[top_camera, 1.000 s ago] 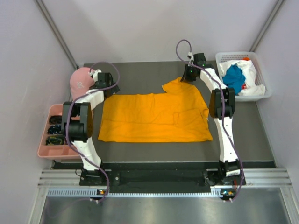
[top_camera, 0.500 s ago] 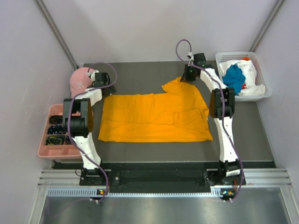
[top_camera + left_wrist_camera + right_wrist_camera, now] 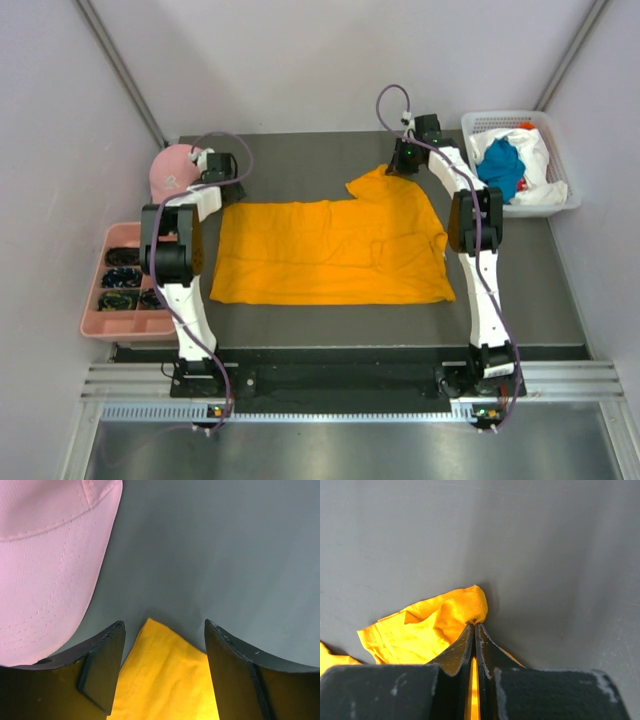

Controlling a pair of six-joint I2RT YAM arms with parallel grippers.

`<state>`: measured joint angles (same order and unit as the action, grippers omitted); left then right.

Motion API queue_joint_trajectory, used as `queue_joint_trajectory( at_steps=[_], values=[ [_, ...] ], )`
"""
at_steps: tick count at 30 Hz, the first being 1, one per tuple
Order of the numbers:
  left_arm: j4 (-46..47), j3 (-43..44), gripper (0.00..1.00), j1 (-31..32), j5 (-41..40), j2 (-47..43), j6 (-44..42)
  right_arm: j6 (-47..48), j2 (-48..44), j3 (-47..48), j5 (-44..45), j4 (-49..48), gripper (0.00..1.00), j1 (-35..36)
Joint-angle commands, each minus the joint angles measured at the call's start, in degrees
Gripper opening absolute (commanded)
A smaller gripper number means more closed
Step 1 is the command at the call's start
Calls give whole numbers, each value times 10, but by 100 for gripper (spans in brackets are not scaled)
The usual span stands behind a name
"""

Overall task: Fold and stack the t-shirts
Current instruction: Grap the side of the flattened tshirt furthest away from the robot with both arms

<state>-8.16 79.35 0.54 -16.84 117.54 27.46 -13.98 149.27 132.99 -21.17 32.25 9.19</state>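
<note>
- Left gripper (image 3: 164, 626): jaws apart, straddling the far-left corner of the orange-yellow t-shirt (image 3: 330, 250); corner sits between them, unpinched.
- Right gripper (image 3: 475, 626): clamped tight on the shirt's far-right corner.
- Shirt lies flat, long axis left-right, between my arms.
- Pink cap (image 3: 45, 565) just left of the left jaw: snag risk.
- Teal t-shirt (image 3: 500, 168) and white t-shirt (image 3: 538, 150) lie in the basket (image 3: 470, 125), touching.

My left arm reaches forward to the far left corner of the orange t-shirt (image 3: 330, 250). There my left gripper (image 3: 163, 627) points down, jaws apart on either side of that corner. My right arm stretches to the shirt's far edge, right gripper (image 3: 474, 626) pinched tight on its cloth.
</note>
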Motion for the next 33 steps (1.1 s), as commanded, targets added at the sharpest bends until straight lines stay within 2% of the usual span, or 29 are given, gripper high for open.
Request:
queue_joint_trajectory(
  at_steps=[1, 14, 33],
  values=[
    [7, 26, 67, -17, -15, 10, 0, 10, -21, -15, 3, 0, 0, -1],
    [-5, 28, 52, -20, -11, 18, 9, 8, -21, -15, 3, 0, 0, -1],
    [-20, -10, 53, -19, 33, -5, 29, 7, -20, -14, 1, -2, 0, -1]
  ],
)
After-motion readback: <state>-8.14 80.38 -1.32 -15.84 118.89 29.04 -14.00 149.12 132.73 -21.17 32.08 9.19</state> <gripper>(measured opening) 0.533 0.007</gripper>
